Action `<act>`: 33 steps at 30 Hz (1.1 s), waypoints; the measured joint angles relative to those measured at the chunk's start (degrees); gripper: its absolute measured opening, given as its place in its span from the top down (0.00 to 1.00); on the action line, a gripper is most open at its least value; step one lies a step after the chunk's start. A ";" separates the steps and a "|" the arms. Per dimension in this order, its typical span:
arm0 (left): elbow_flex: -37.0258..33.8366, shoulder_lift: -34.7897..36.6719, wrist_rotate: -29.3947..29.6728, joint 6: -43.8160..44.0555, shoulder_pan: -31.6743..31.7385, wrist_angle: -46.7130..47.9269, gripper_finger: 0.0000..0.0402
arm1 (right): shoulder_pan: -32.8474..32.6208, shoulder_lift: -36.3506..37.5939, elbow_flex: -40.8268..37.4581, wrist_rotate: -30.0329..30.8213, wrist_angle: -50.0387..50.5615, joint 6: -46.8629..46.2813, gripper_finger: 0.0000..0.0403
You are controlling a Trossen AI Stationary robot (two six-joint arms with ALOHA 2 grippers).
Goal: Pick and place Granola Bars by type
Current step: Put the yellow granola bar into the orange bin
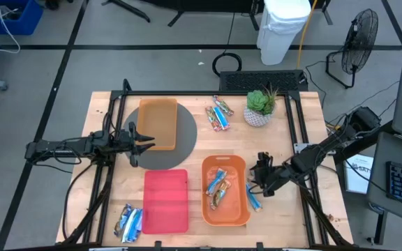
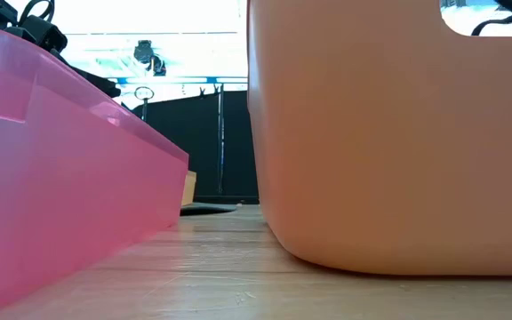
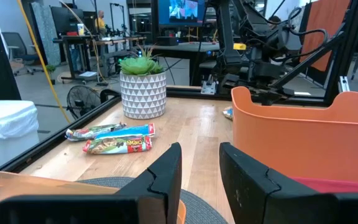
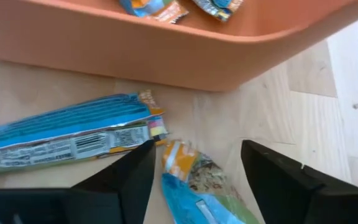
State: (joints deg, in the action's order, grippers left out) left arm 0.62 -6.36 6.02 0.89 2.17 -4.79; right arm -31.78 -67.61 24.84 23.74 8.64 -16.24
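Note:
My right gripper [image 1: 258,178] is open, pointing down beside the right wall of the near orange tray [image 1: 237,209]. Its fingers stand on either side of the end of a blue-and-orange granola bar [image 4: 188,174] lying on the table. A second blue bar [image 4: 67,137] lies beside it against the tray wall [image 4: 166,56]. Several bars [image 1: 217,185] lie in that tray. More bars lie by the plant [image 1: 219,116] and at the near left [image 1: 129,222]. My left gripper [image 1: 135,144] is open and empty over the grey mat [image 1: 187,139], beside the far orange tray [image 1: 158,122].
A red tray [image 1: 166,202] lies on the table left of the near orange tray. A potted plant [image 1: 259,108] stands at the far right. In the low view the red tray [image 2: 52,178] and the orange tray [image 2: 389,133] fill the sight. A black frame borders the table.

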 joint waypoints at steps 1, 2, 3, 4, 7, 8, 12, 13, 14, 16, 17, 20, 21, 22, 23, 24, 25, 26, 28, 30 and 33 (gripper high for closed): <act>0.00 0.00 0.00 0.00 0.00 -0.01 0.72 | 0.15 0.00 0.00 -0.02 0.09 0.02 0.42; 0.00 0.01 0.00 0.00 0.00 -0.01 0.72 | 0.29 0.00 0.00 -0.04 0.26 0.02 0.42; 0.00 -0.01 0.00 0.00 0.00 0.00 0.72 | 0.37 0.00 0.00 -0.06 0.62 0.04 0.43; 0.00 0.00 0.00 0.00 0.00 -0.01 0.72 | 0.47 0.00 0.00 -0.07 1.18 0.03 0.43; 0.01 0.01 0.00 0.00 0.00 -0.01 0.72 | 0.73 0.00 0.00 -0.67 3.19 -0.30 0.46; 0.00 -0.01 0.00 0.00 0.00 -0.01 0.72 | 0.81 0.00 0.00 -1.43 3.71 -0.46 0.46; 0.00 0.00 0.00 0.00 0.00 -0.01 0.72 | 0.85 -0.02 0.00 -1.70 3.38 -0.62 0.48; 0.00 -0.01 0.00 0.00 0.00 0.01 0.72 | 0.85 -0.02 0.00 -1.70 3.47 -0.62 0.48; 0.00 -0.01 0.00 0.00 0.00 -0.01 0.72 | 0.85 -0.02 0.00 -1.70 3.63 -0.62 0.48; 0.00 -0.01 0.00 0.00 0.00 0.00 0.72 | 0.85 -0.02 -0.06 -1.66 3.62 -0.66 0.48; 0.01 -0.01 0.00 0.00 0.00 0.00 0.72 | 0.85 -0.02 -0.27 -1.54 3.37 -1.12 0.48; 0.00 -0.01 0.00 0.00 0.00 0.01 0.72 | 1.25 0.00 -1.51 -1.54 3.31 -3.45 0.48; 0.00 0.00 0.00 0.00 0.00 -0.01 0.72 | 1.44 -0.02 -1.99 -1.53 3.19 -3.99 0.48; 0.00 0.00 0.00 0.00 0.00 0.00 0.72 | 1.57 -0.01 -2.41 -1.48 2.85 -4.16 0.48; 0.00 -0.01 0.00 0.00 0.00 0.01 0.72 | 1.75 0.00 -2.61 -1.46 2.59 -4.20 0.48; 0.00 0.01 0.00 0.00 0.00 0.00 0.72 | 1.83 -0.02 -2.64 -1.43 2.44 -4.15 0.49; 0.00 0.01 0.00 0.00 0.00 0.00 0.72 | 1.90 -0.02 -2.64 -1.43 2.33 -4.14 0.49; 0.00 0.00 0.00 0.00 0.00 0.01 0.72 | 2.09 0.00 -2.64 -1.43 2.33 -4.09 0.50; 0.00 0.00 0.00 0.00 0.00 -0.01 0.72 | 2.32 -0.02 -2.64 -1.43 2.34 -4.12 0.53; 0.00 -0.01 0.00 0.00 0.00 0.01 0.72 | 2.54 -0.02 -2.64 -1.50 2.35 -4.12 0.58; 0.00 -0.01 0.00 0.00 0.00 0.01 0.72 | 2.59 -0.01 -2.64 -1.47 2.33 -4.09 0.68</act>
State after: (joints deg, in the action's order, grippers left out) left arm 0.62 -6.37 6.02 0.89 2.17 -4.78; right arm -29.19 -67.62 22.20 22.27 10.97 -20.34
